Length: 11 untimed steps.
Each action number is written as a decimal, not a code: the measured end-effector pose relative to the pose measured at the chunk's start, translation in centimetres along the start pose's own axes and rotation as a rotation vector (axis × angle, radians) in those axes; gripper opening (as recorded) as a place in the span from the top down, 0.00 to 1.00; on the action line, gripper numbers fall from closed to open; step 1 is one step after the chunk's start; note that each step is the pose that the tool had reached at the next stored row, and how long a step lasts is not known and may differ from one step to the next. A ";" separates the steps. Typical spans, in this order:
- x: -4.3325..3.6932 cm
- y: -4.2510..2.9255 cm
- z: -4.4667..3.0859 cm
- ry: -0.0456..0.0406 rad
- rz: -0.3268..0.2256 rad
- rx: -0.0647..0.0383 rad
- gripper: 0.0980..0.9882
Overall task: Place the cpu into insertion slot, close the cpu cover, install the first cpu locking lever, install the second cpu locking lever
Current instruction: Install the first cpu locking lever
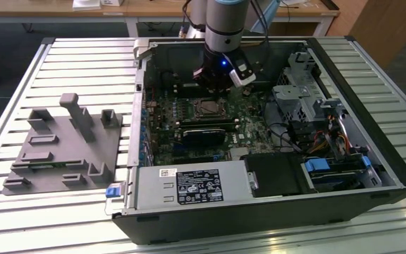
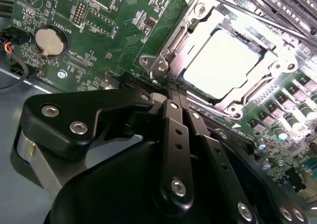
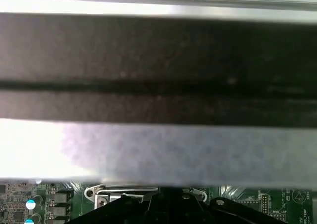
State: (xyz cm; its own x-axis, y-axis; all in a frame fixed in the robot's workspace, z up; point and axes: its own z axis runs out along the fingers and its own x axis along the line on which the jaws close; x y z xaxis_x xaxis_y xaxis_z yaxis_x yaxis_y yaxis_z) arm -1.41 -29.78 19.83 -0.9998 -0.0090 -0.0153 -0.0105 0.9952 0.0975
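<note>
The shiny square cpu (image 2: 225, 60) sits under the thin metal cpu cover (image 2: 198, 33). Beside it, the black gripper (image 2: 174, 96) is pinched closed, holding nothing.

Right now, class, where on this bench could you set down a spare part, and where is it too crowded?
Free: slatted table beyond the grey holder, and its front strip below it. Crowded: inside the computer case, around the socket under the hand.
</note>
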 end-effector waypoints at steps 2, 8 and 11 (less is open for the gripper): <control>-0.01 0.00 0.12 0.0000 0.000 0.005 0.97; -0.11 0.05 0.35 0.0002 0.000 0.007 0.97; -0.15 0.10 0.39 0.0000 0.000 0.002 0.97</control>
State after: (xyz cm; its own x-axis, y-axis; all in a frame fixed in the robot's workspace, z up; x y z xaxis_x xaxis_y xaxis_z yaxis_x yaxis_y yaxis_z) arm -1.25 -29.64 19.46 -0.9998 -0.0092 -0.0153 -0.0107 0.9953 0.0958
